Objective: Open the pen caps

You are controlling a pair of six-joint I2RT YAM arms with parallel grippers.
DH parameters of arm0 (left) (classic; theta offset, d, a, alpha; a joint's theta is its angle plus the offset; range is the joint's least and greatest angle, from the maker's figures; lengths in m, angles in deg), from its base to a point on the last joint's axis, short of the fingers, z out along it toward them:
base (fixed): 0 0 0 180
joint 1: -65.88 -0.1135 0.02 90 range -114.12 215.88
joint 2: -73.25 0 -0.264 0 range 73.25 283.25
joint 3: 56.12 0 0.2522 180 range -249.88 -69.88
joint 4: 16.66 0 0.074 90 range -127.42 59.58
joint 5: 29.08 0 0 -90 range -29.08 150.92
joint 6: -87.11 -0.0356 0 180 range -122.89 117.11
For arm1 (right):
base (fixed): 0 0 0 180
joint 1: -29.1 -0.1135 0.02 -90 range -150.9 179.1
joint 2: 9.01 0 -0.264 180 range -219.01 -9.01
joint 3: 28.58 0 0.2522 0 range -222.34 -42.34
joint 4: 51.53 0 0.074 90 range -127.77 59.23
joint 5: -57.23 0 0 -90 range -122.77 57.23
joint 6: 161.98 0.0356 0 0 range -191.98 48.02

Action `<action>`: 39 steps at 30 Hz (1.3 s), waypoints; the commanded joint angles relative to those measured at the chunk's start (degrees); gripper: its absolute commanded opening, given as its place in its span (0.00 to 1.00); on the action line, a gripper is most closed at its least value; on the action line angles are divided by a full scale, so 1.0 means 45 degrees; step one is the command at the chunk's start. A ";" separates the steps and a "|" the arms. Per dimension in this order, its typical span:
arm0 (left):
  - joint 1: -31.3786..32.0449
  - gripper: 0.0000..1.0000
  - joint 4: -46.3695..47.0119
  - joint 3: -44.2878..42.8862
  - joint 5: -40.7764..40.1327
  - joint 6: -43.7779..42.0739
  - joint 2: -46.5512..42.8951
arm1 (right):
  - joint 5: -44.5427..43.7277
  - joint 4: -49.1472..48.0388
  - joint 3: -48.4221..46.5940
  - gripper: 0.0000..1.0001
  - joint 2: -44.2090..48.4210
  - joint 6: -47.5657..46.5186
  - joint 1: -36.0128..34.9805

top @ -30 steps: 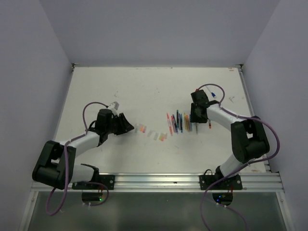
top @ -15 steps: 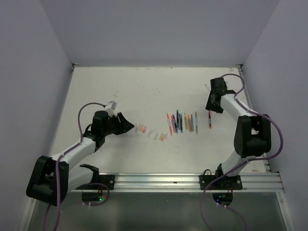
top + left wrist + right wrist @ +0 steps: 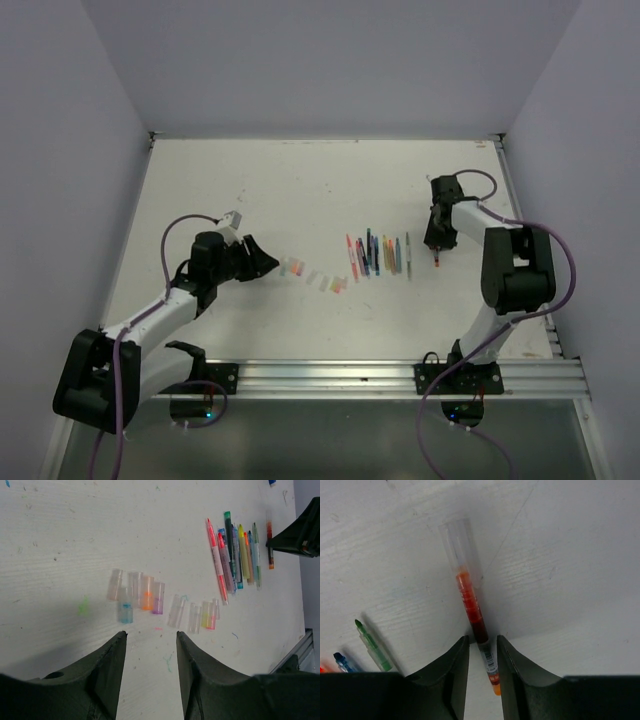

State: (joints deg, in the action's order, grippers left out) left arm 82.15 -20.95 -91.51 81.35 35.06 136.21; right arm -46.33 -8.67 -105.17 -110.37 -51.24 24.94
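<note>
A red-orange pen (image 3: 474, 611) lies alone on the table, its clear cap (image 3: 461, 547) on its far end. My right gripper (image 3: 482, 639) is down over this pen, open. One finger stands on each side of the barrel, with a thin gap on both sides. In the top view this pen (image 3: 437, 260) shows just below the right gripper (image 3: 437, 246). Several loose pen caps (image 3: 145, 592) lie in a row in front of my left gripper (image 3: 150, 635), which is open and holds nothing. The other pens (image 3: 235, 555) lie side by side beyond the caps.
A green pen (image 3: 372, 642) and a blue pen (image 3: 342, 661) tip show at the left of the right wrist view. The table's right edge and metal rail (image 3: 295, 650) lie past the pens. Ink marks dot the white table (image 3: 300, 190).
The right gripper has come back from the far right corner and dropped over the lone red-orange pen, its jaws narrower. The left arm rose a little earlier and now holds still.
</note>
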 commanded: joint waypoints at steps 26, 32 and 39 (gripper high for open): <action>0.0484 0.52 0.2719 -0.1989 0.2298 0.3068 0.2141 | 0.6273 -0.2481 0.1305 0.00 0.3697 -0.1151 -0.5730; 0.1090 0.54 0.3090 -0.2147 0.1868 0.4142 0.2707 | 0.7367 -0.3730 0.1579 0.00 0.3248 -0.0565 -0.6826; 0.1559 0.55 0.3499 -0.2381 0.1555 0.4885 0.3254 | 0.7856 -0.4182 0.1365 0.00 0.2818 -0.0486 -0.7609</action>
State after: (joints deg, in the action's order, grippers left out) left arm 88.25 -9.47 -100.03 89.06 54.04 149.83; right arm -14.29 -24.12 -98.15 -97.19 -54.00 -8.15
